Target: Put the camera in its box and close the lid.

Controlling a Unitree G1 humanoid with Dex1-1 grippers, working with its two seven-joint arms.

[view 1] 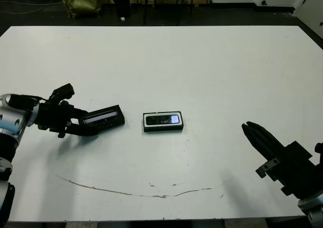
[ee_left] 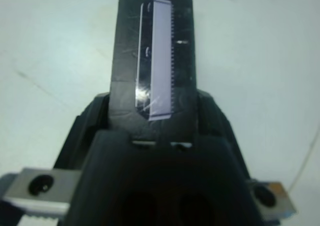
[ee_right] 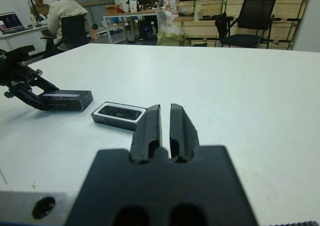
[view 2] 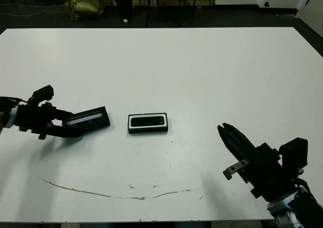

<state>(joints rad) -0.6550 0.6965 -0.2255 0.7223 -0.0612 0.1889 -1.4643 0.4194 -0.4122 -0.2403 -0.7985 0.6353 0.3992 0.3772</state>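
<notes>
Camera (view 1: pixel 162 120) lies flat inside the box (view 1: pixel 163 129), dark bar framed by the white lining; the box sits on the white table (view 1: pixel 202 66) roughly midway between its left and right edges and somewhat toward the near edge. Insertion step looks done.

Lid (view 1: pixel 104 118) is off the box, to the left of it and apart, silvery strip facing up. Left gripper (view 1: pixel 85 125) has its fingers pinched on the lid's outer end; the left wrist view shows the lid running straight out between the two fingers (ee_left: pixel 87 123), gripped across its width. The lid seems raised at a slight tilt, but I cannot tell whether its far end touches the table.

Right gripper (view 1: pixel 251 130) is near the table's near-right corner, well apart from the box, fingers pressed together with only a thin slit between them, holding nothing. It points toward the far side, past the box's right.

Step in hand, as I judge it: closing the lid. Next move calls for carrying the lid rightward over the box, squaring its long axis with the box's, lowering it level, then letting go. Risk: an angled lid may nudge the box sideways; the right gripper could brace it.
</notes>
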